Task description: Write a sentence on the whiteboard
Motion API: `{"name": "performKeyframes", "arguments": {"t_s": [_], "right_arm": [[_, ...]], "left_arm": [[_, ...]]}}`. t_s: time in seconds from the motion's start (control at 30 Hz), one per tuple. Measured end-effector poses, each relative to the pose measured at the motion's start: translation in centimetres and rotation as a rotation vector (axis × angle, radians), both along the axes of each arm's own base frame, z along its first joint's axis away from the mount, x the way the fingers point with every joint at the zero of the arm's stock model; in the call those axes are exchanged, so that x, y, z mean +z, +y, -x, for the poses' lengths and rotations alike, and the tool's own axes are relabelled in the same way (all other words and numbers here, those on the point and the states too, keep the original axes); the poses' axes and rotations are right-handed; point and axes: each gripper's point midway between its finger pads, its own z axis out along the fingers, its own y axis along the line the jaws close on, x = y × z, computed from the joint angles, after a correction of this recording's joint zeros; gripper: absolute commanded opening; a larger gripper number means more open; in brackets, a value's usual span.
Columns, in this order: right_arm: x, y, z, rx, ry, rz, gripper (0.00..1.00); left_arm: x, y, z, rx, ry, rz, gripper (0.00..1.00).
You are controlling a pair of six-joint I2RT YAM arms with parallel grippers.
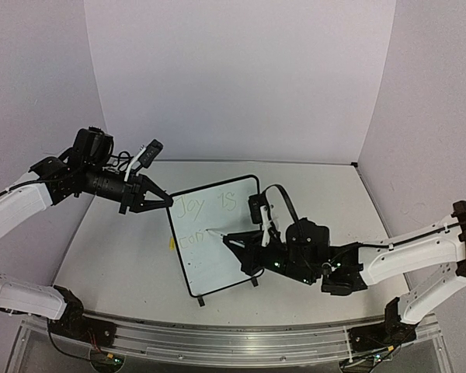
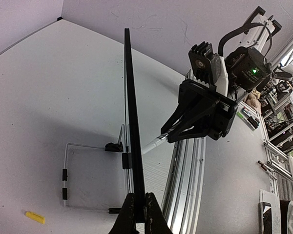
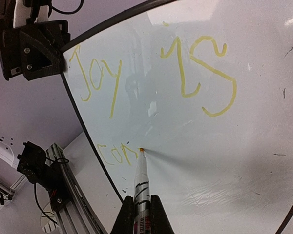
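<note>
The whiteboard (image 1: 211, 266) stands upright on its feet near the middle of the desk (image 1: 116, 249), its written face turned toward your right arm. On it the sentence (image 1: 191, 207) is only partly done. "Joy is" fills the top line in faint yellow, and the second line reads just "con".

Your right claw (image 3: 141, 208) is clamped narrow around the barrel of the marker (image 3: 142, 178). The marker's long axis points away from the claw at the board's face. Its tip touches the board just to the right of the "n", so the unwritten part of the line lies further right across bare white surface, as the right wrist camera sees it.

Your left claw (image 2: 139, 210) is pinched tight on the board's black frame at the upper corner beside "Joy", bracing the board against the pen's push. From the left wrist camera the board shows edge-on, with the marker meeting its face at a slant.

I judge the coming strokes belong to the right arm, which faces the writing side. The left arm only steadies.

A small yellow piece (image 2: 34, 217), perhaps the marker's cap, lies on the desk behind the board, apart from both claws.
</note>
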Motion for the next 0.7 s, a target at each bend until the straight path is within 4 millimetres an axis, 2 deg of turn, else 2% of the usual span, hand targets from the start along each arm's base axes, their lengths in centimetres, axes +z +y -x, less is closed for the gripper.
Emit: {"name": "performKeyframes", "arguments": {"t_s": [0.33,0.7], "right_arm": [[0.29,-0.57,-0.20,-0.022,-0.004,0.005,0.00],[0.87,-0.64,0.44,0.021,-0.032,0.002,0.00]], "left_arm": [[0.00,-0.01,0.01,0.000,0.000,0.000,0.00],[0.00,-0.02,0.03,-0.001,0.000,0.000,0.00]]}}
